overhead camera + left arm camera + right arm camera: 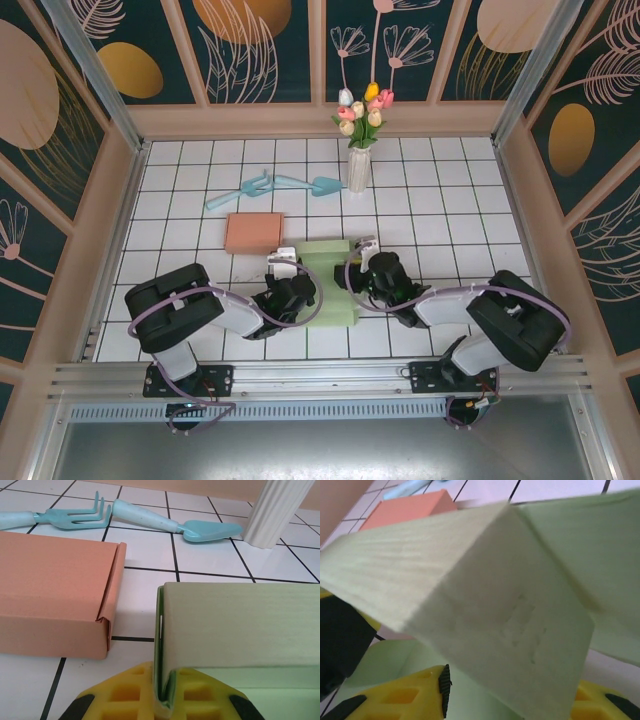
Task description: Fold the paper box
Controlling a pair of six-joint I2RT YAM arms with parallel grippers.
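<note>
The pale green paper box [328,282] lies part-folded between both grippers at the near middle of the table. My left gripper [167,692] is shut on the box's left wall [240,625], which stands upright; the doubled green edge is pinched between the yellow fingers [125,695]. From above, that gripper [303,290] sits at the box's left side. My right gripper [352,275] is at the box's right side. In its wrist view a raised green flap [485,610] tilts across the gap between its fingers [410,695], which stand apart with space beside the left pad; the gripper [515,700] is open.
A closed orange box [253,232] lies just beyond and left of the green one, close to the left gripper [50,595]. Behind it lie a teal fork [65,517] and trowel [190,527]. A white vase of tulips [358,165] stands at the back middle.
</note>
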